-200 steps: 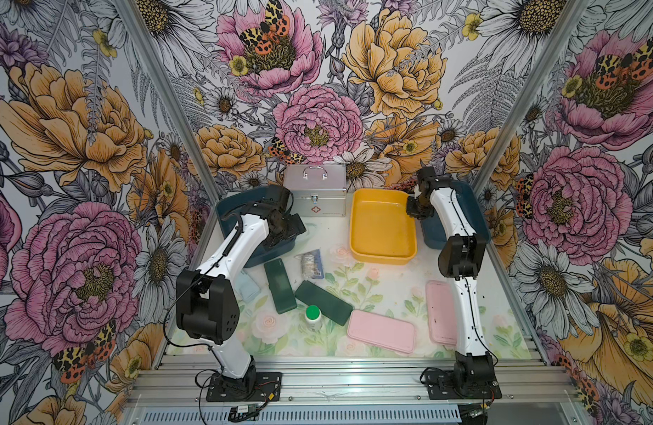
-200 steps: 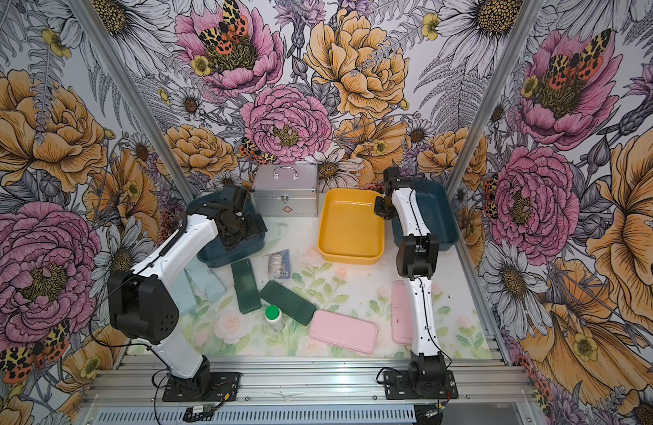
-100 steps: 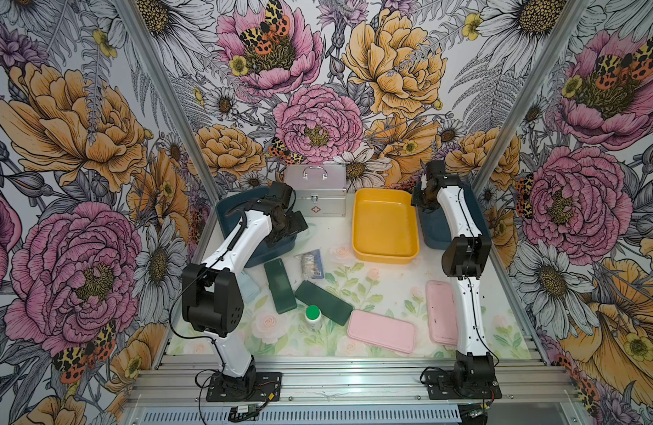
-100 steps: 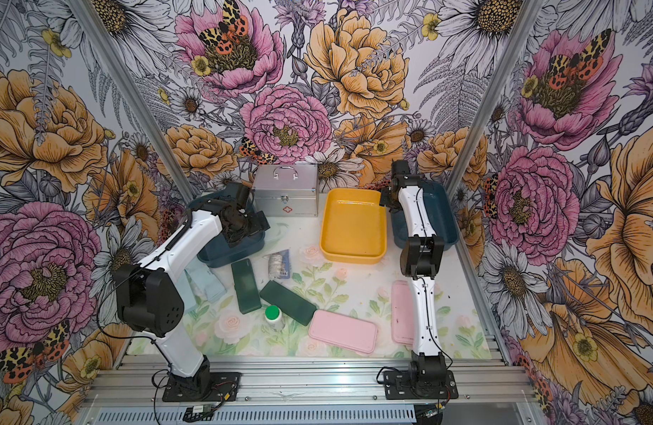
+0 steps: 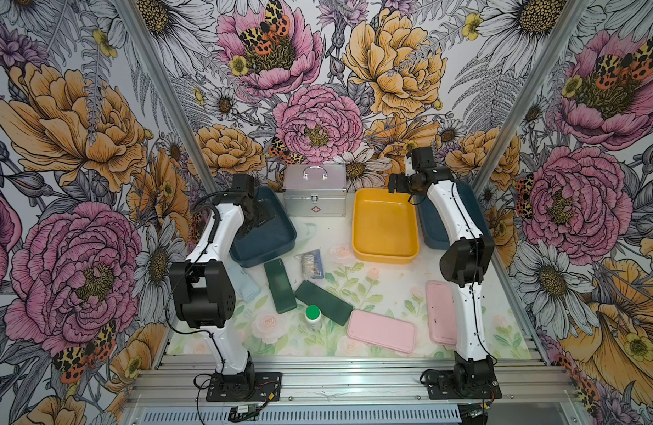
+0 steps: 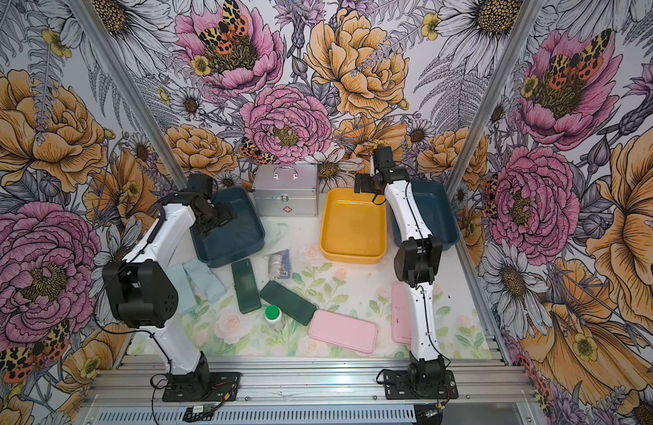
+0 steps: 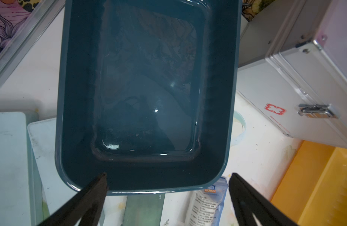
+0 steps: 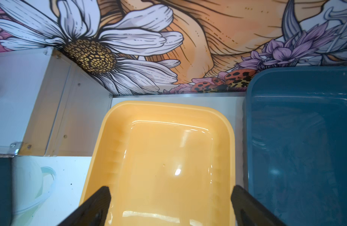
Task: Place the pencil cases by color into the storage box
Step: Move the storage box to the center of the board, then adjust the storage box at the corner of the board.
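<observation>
right claw (image 8: pixel 171 189): no longer shut, wide open, empty | left claw (image 7: pixel 168 175): open, empty | yellow box (image 8: pixel 168 104) below: no pencil cases (image 5: pixel 381 331) yet

Bright, even light; a glare spot on the yellow bin (image 8: pixel 164 144) floor just ahead of the right gripper (image 8: pixel 170 188); wrist views slightly soft.

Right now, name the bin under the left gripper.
The dark blue bin left of the metal box. The yellow bin and other blue bin sit right of it.
</observation>
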Action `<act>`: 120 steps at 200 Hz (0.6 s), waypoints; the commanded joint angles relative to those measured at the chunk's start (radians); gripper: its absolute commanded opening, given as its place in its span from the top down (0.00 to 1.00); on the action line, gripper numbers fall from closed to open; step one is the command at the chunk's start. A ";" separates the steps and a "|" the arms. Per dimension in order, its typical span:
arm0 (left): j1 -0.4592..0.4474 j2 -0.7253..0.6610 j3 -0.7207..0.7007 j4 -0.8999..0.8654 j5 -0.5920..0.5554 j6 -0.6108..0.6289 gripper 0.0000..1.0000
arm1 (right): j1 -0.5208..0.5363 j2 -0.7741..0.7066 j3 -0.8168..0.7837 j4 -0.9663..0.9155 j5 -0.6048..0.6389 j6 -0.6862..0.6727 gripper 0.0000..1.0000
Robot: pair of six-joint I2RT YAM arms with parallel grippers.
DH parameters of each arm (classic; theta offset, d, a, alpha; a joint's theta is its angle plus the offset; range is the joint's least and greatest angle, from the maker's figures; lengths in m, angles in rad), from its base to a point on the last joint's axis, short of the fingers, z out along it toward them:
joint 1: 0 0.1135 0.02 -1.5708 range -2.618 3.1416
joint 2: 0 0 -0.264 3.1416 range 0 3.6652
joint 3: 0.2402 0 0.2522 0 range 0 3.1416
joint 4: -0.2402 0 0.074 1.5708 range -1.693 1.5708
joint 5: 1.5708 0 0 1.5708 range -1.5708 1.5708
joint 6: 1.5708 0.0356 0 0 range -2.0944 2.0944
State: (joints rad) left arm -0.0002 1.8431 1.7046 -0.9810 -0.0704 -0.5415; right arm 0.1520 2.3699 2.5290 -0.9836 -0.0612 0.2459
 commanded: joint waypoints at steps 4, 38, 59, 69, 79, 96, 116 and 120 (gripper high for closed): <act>0.017 0.088 0.038 -0.022 -0.054 0.061 0.01 | 0.025 -0.081 -0.091 0.020 -0.022 -0.009 0.01; 0.054 0.141 0.094 -0.091 -0.132 0.054 0.01 | 0.051 -0.182 -0.232 0.053 -0.026 -0.027 0.01; 0.084 0.126 0.083 -0.092 -0.172 0.006 0.01 | 0.058 -0.226 -0.310 0.074 -0.033 -0.027 0.01; 0.089 0.119 0.085 -0.091 -0.181 -0.008 0.01 | 0.059 -0.237 -0.335 0.074 -0.040 -0.028 0.01; 0.089 0.115 0.092 -0.091 -0.183 -0.012 0.01 | 0.061 -0.246 -0.357 0.074 -0.043 -0.030 0.01; 0.085 0.108 0.113 -0.091 -0.161 -0.001 0.01 | 0.063 -0.255 -0.385 0.074 -0.040 -0.027 0.01; 0.073 0.077 0.117 -0.091 -0.157 0.011 0.02 | 0.063 -0.255 -0.400 0.074 -0.035 -0.022 0.01; 0.073 0.071 0.112 -0.091 -0.160 0.011 0.02 | 0.062 -0.256 -0.402 0.074 -0.035 -0.019 0.01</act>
State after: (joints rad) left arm 0.0879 1.9881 1.7939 -1.0664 -0.2108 -0.5274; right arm 0.2066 2.1536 2.1426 -0.9363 -0.0914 0.2302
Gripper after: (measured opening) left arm 0.983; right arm 0.993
